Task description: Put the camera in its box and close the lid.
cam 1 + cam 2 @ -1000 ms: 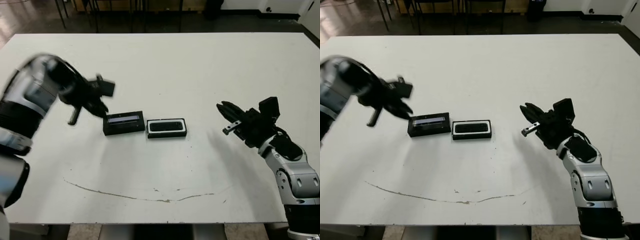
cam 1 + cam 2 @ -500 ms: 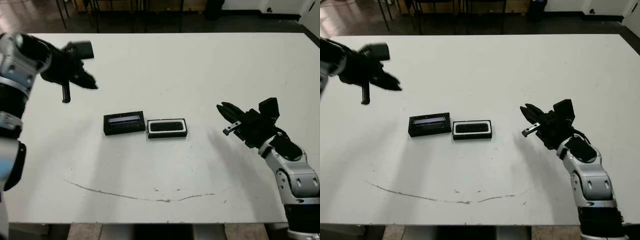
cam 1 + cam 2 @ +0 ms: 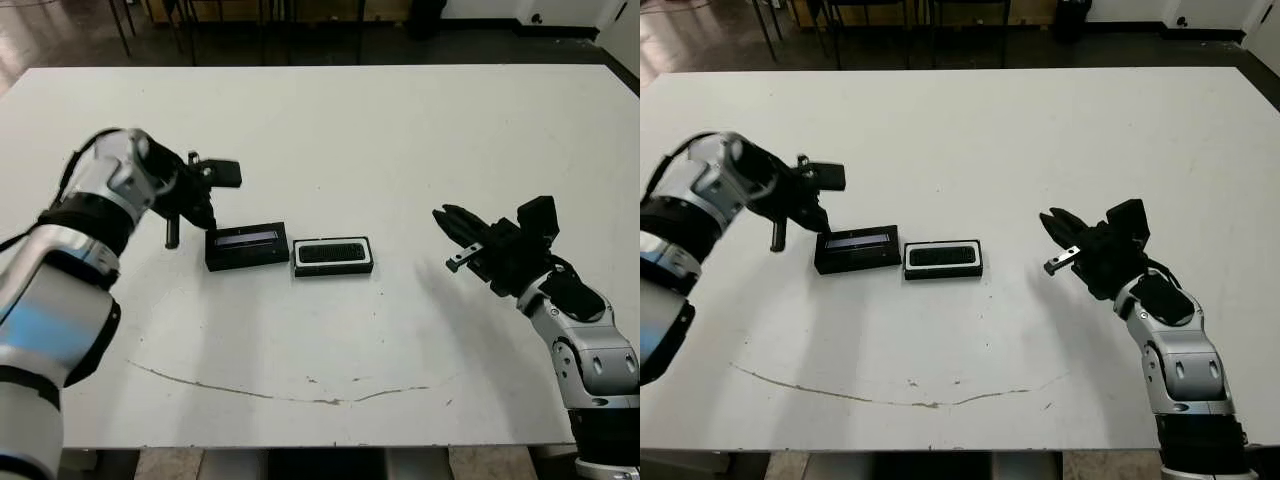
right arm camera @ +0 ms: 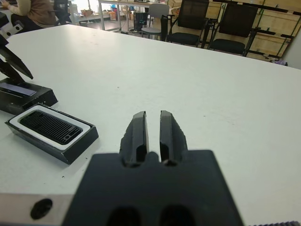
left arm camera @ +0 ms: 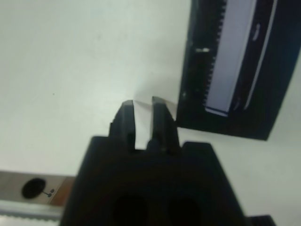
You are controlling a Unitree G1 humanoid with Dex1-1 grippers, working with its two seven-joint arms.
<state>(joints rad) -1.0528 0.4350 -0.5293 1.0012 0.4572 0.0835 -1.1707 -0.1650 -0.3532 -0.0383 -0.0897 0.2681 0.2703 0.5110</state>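
A: Left gripper (image 3: 200,212) was high over the far left of the table (image 3: 400,130) half a second before; it swung back down and sat just beside the lid (image 3: 247,245), at its left end. Fingers close together, nothing between them.

B: So a second go at the lid?

A: My guess, yes. The camera (image 3: 334,252) already lay inside its box (image 3: 298,266), so only closing remained. Lid still flat on the table, just off the box's left side.

B: Right gripper (image 3: 452,233)?

A: Unchanged, well apart to the right, fingers nearly together, empty.

B: Anything view-specific?

A: The left wrist view showed the fingertips (image 5: 159,106) just off the lid's end; the head views blurred that. The right wrist view showed the camera's ribbed face.
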